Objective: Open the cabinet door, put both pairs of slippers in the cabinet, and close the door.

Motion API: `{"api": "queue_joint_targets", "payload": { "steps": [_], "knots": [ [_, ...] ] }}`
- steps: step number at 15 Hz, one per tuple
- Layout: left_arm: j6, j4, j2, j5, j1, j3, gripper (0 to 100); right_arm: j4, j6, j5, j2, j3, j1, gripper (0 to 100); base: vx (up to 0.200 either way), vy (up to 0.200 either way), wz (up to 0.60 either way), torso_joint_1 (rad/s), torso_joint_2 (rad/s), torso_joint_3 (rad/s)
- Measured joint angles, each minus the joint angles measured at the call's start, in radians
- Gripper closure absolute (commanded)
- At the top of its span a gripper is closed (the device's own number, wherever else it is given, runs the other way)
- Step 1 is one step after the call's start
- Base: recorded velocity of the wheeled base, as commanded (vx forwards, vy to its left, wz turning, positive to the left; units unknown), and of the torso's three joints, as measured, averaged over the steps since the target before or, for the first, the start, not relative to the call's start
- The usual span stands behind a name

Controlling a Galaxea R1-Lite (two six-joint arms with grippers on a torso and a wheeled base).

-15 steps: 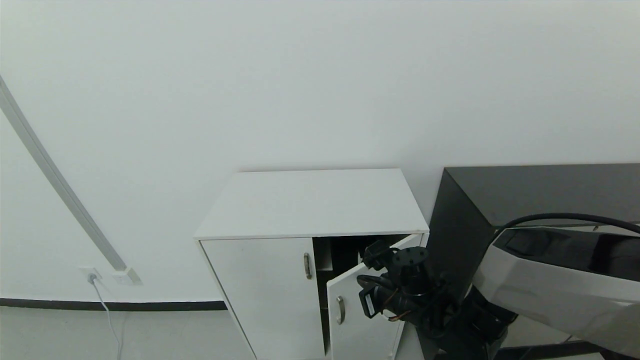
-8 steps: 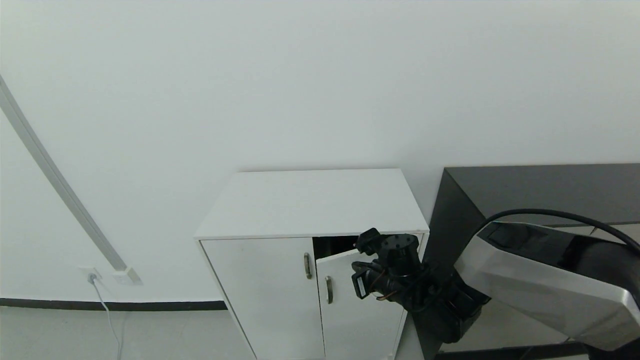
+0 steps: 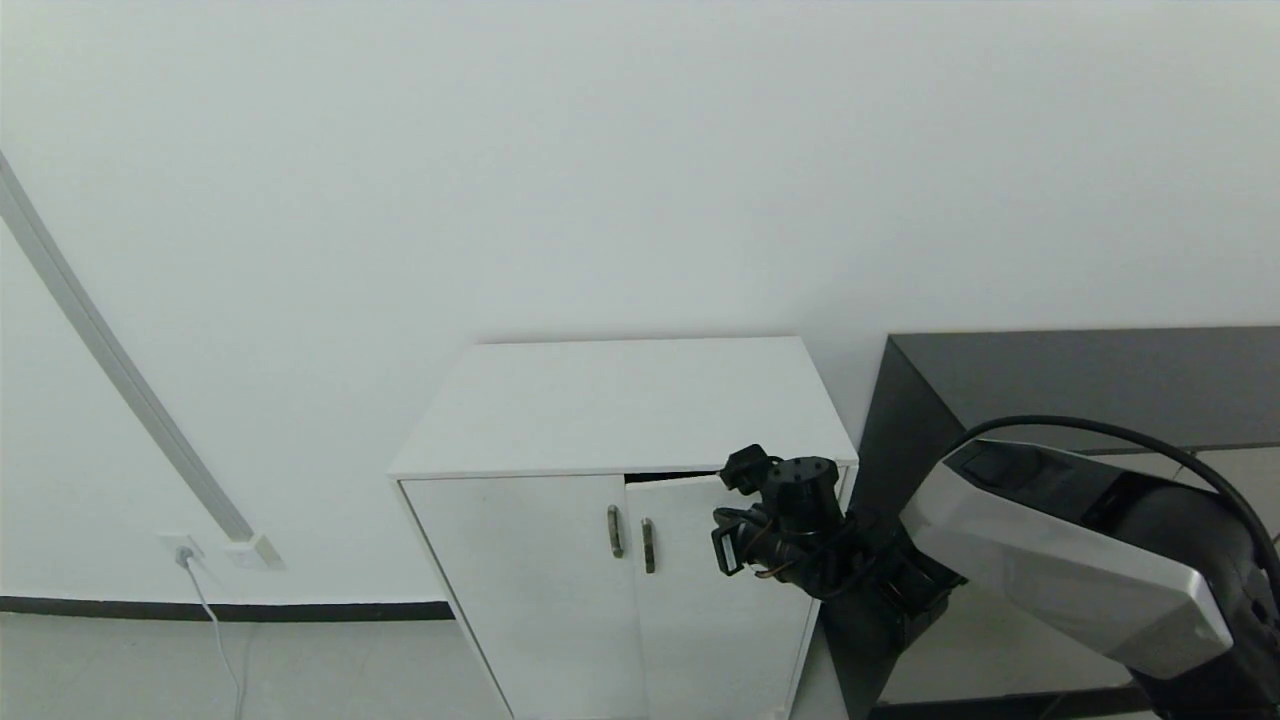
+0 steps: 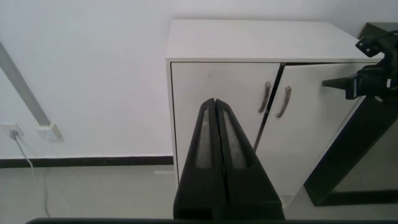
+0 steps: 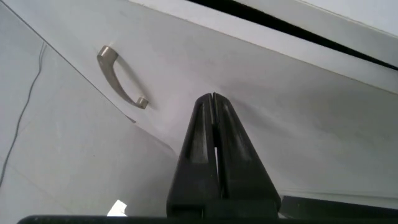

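Observation:
The white cabinet [image 3: 620, 410] stands against the wall, its left door [image 3: 520, 580] shut. Its right door [image 3: 720, 620] is nearly shut, with a thin dark slit left along its top edge. My right gripper [image 5: 214, 99] is shut, and its tip rests against the front of the right door [image 5: 298, 130], beside the metal handle [image 5: 121, 78]. In the head view the right wrist [image 3: 785, 520] sits at the door's upper right. My left gripper [image 4: 215, 102] is shut on nothing and hangs well back from the cabinet [image 4: 249, 43], facing the two doors.
A black table [image 3: 1080, 380] stands directly right of the cabinet, close to my right arm. A wall socket with a cable [image 3: 185, 552] and a slanting grey conduit [image 3: 100, 350] are at the left. Bare floor [image 3: 250, 670] lies in front of the cabinet's left side.
The right door has swung from half open to almost shut, and my right gripper has moved in toward the cabinet with it. The dark inside is now hidden.

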Motion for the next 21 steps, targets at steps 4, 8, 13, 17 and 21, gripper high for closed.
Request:
{"api": "queue_joint_targets", "payload": {
  "steps": [4, 8, 13, 17, 21],
  "knots": [
    [0.0, 0.0, 0.0, 0.0, 0.0, 0.0, 100, 0.0, 0.001, 0.0, 0.02, -0.026, -0.006, 100, 0.0, 0.0, 0.0, 0.0, 0.0, 0.0],
    [0.0, 0.0, 0.0, 0.0, 0.0, 0.0, 100, 0.0, 0.001, 0.0, 0.038, -0.041, -0.011, 100, 0.0, 0.0, 0.0, 0.0, 0.0, 0.0],
    [0.0, 0.0, 0.0, 0.0, 0.0, 0.0, 100, 0.0, 0.001, 0.0, 0.054, -0.062, -0.013, 100, 0.0, 0.0, 0.0, 0.0, 0.0, 0.0],
    [0.0, 0.0, 0.0, 0.0, 0.0, 0.0, 100, 0.0, 0.0, 0.0, 0.071, -0.087, -0.029, 100, 0.0, 0.0, 0.0, 0.0, 0.0, 0.0],
    [0.0, 0.0, 0.0, 0.0, 0.0, 0.0, 100, 0.0, 0.001, 0.0, 0.083, -0.104, -0.041, 100, 0.0, 0.0, 0.0, 0.0, 0.0, 0.0]
  ]
}}
